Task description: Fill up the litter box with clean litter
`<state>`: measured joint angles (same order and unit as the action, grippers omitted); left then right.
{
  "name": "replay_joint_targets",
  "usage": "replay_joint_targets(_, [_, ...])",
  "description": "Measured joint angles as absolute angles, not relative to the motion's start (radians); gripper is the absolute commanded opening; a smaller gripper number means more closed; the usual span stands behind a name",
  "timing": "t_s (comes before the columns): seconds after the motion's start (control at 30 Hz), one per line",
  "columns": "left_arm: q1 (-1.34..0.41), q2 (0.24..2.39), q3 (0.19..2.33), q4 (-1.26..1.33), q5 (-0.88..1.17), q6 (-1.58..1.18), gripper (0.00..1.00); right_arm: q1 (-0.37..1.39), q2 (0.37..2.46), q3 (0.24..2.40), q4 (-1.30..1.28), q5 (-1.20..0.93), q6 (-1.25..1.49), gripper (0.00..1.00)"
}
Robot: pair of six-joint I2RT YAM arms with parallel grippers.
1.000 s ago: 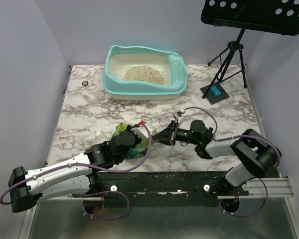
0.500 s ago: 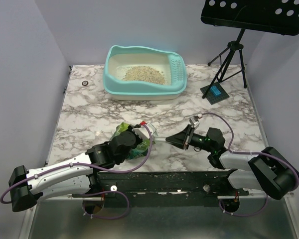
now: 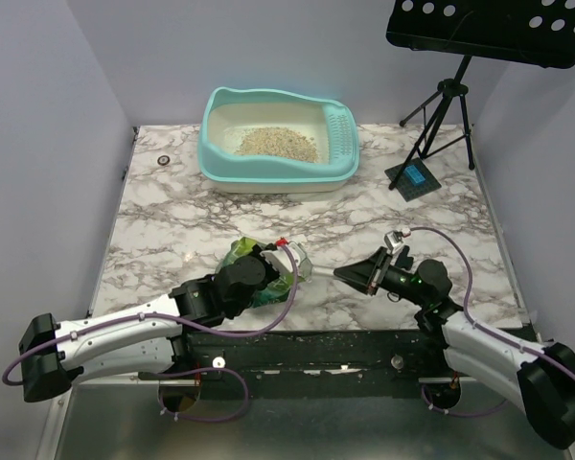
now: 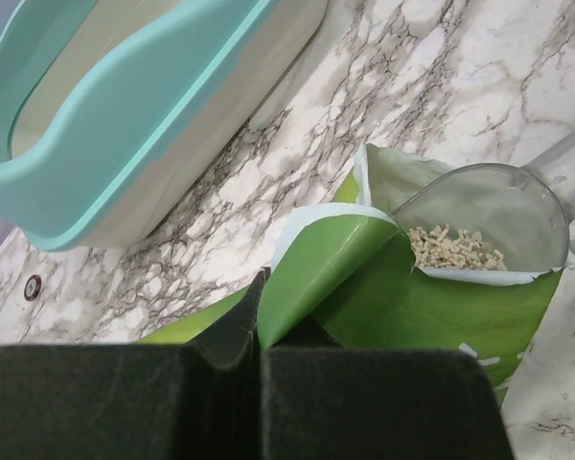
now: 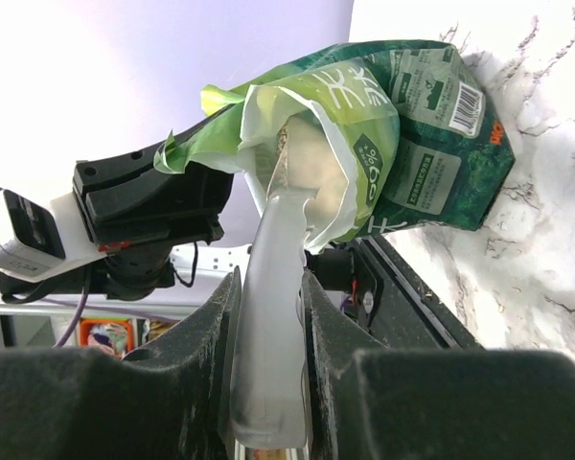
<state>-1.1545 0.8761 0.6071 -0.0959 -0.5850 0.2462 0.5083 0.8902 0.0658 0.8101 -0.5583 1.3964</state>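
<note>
The turquoise litter box (image 3: pixel 268 171) stands at the back centre with a pile of tan litter (image 3: pixel 276 142) inside and a slotted scoop (image 3: pixel 342 127) on its right wall; its wall also shows in the left wrist view (image 4: pixel 125 125). The green litter pouch (image 3: pixel 252 257) lies near the front edge. My left gripper (image 4: pixel 257 331) is shut on the pouch's torn top edge (image 4: pixel 316 259). My right gripper (image 5: pixel 268 287) is shut on the handle of a clear plastic scoop (image 5: pixel 273 249), whose bowl (image 4: pixel 489 216) sits in the pouch mouth with some granules (image 4: pixel 455 251) in it.
A black music stand (image 3: pixel 441 105) rises at the back right, with a small blue card (image 3: pixel 414 177) at its foot. A small round disc (image 3: pixel 163 159) lies at the back left. Walls close in the table on the left, back and right.
My right arm has swung back and down toward the near edge, its gripper drawing slightly right with the clear scoop. The left gripper and pouch have shifted a little to the right.
</note>
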Motion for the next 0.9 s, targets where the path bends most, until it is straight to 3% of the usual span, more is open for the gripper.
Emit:
replay_joint_targets(0.6, [-1.206,0.938,0.607,-0.077,-0.621,0.266,0.00,0.495,0.561,0.056,0.464,-0.467,1.389,0.01])
replay_joint_targets(0.9, [-1.207,0.930,0.607,-0.069,-0.633,0.270,0.00,0.493,0.229,0.040,0.237,-0.388,1.425,0.01])
